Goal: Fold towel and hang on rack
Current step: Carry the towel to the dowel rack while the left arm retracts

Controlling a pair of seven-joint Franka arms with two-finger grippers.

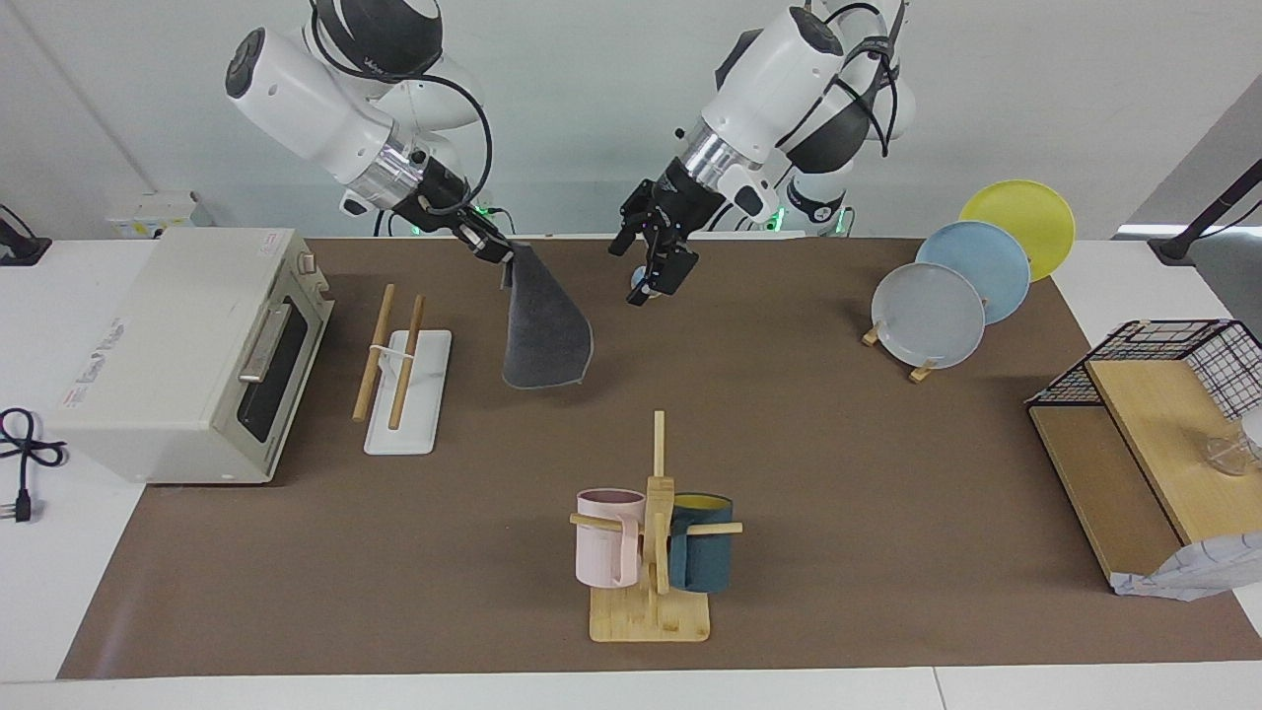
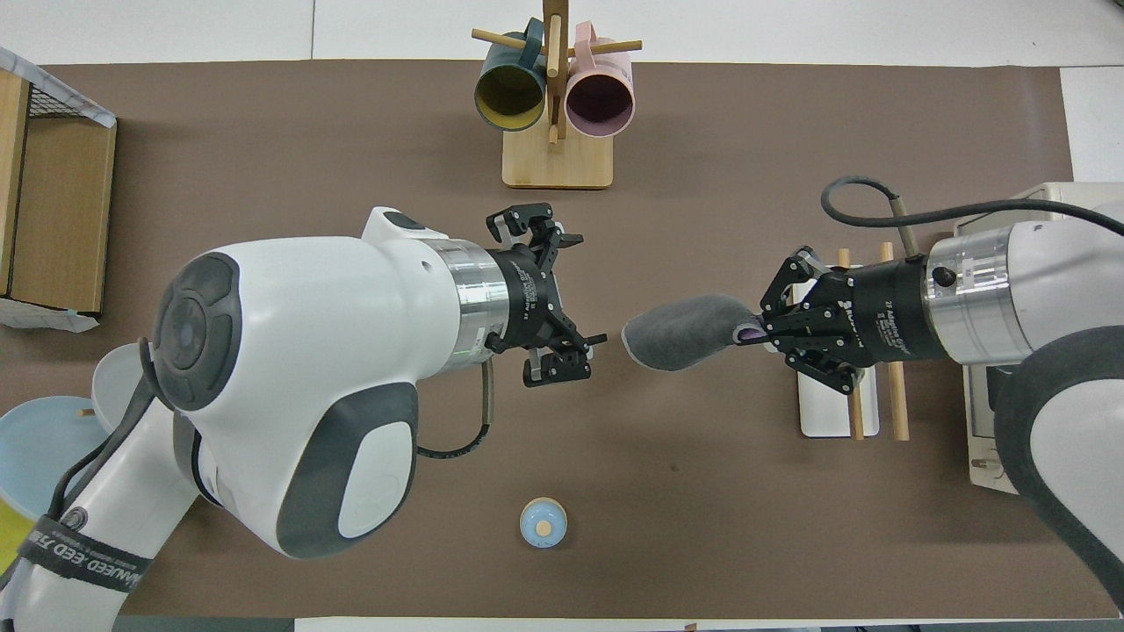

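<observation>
The towel [image 1: 545,330] hangs in the air, folded, dark grey face outward, pinched at its top corner by the right gripper [image 1: 501,258], whose jaws are clamped tight on the cloth. From overhead a sliver of purple shows right at the pinch. It dangles over the brown worktop [image 1: 838,444], between the rack [image 1: 396,360] and the middle of the mat, its lower edge clear of the surface.

The left gripper [image 1: 659,278] is up in the air just beside it, apart from the cloth, jaws spread wide and holding nothing.

The rack sits toward the right arm's end, two wooden rods over a white base, bare; from overhead the right gripper covers part of it. Just past it at that end stands the toaster oven [image 1: 187,350].

A small blue knob-shaped thing [image 2: 543,522] lies close to the robots; in the facing view the left gripper hides most of it. Farther out stands the mug tree [image 1: 655,552] with a pink mug [image 1: 607,550] and a dark teal mug [image 1: 702,555]. At the left arm's end, three plates [image 1: 971,276] lean in a stand, next to a wire basket [image 1: 1178,370] on a wooden box, cut off by the edge.
</observation>
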